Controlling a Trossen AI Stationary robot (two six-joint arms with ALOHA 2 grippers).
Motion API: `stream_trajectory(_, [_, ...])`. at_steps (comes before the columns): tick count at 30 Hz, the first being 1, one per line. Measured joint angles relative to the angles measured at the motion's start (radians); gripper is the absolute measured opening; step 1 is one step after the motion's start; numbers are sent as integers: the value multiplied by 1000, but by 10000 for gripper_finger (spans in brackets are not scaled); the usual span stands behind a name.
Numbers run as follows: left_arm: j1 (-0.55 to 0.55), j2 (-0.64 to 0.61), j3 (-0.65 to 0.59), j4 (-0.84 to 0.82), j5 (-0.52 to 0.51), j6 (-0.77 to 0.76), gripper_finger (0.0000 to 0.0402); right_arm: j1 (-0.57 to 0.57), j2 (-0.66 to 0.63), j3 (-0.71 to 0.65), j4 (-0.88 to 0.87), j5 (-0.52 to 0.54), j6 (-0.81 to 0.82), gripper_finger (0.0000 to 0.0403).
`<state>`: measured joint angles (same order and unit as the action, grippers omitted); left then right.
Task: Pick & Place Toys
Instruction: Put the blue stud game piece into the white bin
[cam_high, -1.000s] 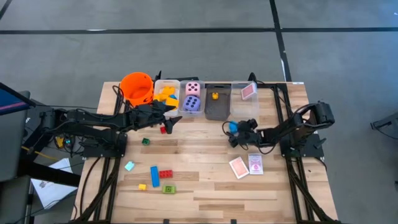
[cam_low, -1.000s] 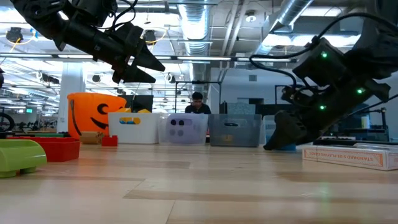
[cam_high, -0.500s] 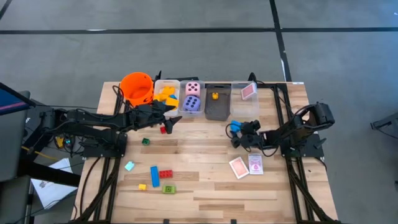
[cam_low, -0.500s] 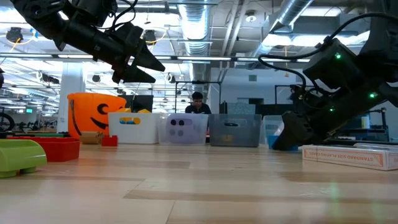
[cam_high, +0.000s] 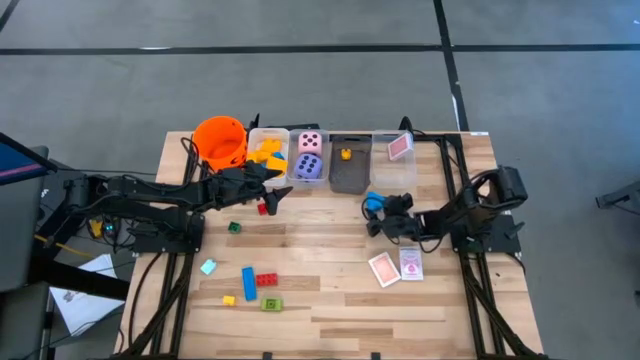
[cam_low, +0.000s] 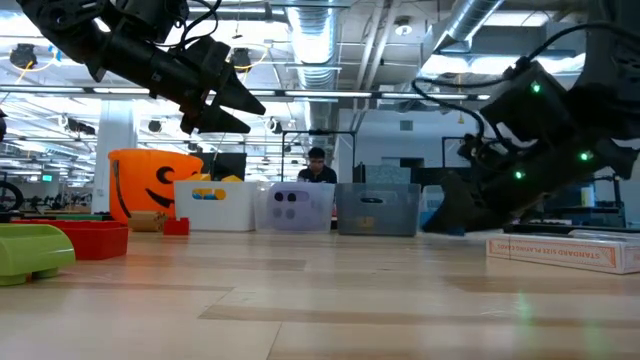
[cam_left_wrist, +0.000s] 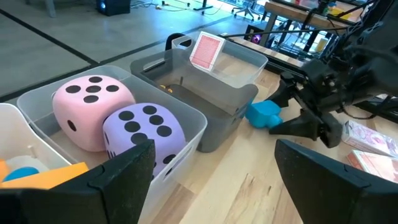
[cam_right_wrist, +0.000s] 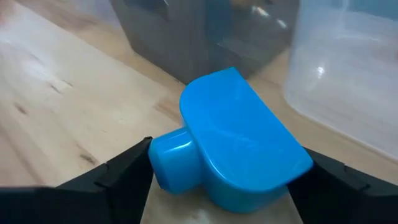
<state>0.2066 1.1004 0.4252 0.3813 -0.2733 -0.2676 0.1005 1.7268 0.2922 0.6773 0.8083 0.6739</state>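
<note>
I have the right end effector (cam_high: 378, 212) low over the bench (cam_high: 330, 300), in front of the gap between the grey bin (cam_high: 349, 172) and the clear bin (cam_high: 394, 170) at the far edge. Its fingers stand apart on either side of a blue block (cam_right_wrist: 233, 140) that they grip; from the wrist view the block sits between them.

The left end effector (cam_high: 275, 185) hangs above the bench near the far edge, by the bins, fingers (cam_left_wrist: 118, 180) spread wide and holding nothing. Under it I see the pink die (cam_left_wrist: 87, 115) and the purple die (cam_left_wrist: 146, 134) together in one clear bin (cam_high: 308, 178), and yellow blocks (cam_high: 266, 151) in the bin beside the orange bucket (cam_high: 220, 140).

One pink-white card (cam_high: 400, 147) leans inside the clear bin at the far right; two more cards (cam_high: 397, 266) lie flat on the bench towards the right edge. A small red block (cam_high: 263, 208) and a green one (cam_high: 234, 227) lie near the left arm. Towards the near left corner lie a teal block (cam_high: 208, 266), a blue block (cam_high: 249, 282), a red block (cam_high: 267, 279), a yellow one (cam_high: 229, 299) and a green one (cam_high: 272, 303).
</note>
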Motion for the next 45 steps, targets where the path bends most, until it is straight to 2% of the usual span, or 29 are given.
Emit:
stream_trajectory(13, [0,0,0,24,0,0,323,103,-213,83,5,-2,-188,309])
stream_trajectory(19, [0,-2,0,79,-1,0,323,86,-275,188,5,-30,-364,309])
stream_trajectory(23, [0,-2,0,98,2,-17,323,56,-285,284,4,-115,-493,309])
stream_trajectory(26, [0,-2,0,126,75,-102,323,37,-280,358,-7,-178,-581,309])
stream_trajectory(32, [0,-2,0,233,364,-255,323,43,-280,462,-208,-264,-675,310])
stream_trajectory(34, [-11,-2,0,243,420,-271,323,65,-278,473,-234,-265,-711,317])
stream_trajectory(45, [-130,46,0,289,396,-293,323,130,-151,585,-236,-254,-857,310])
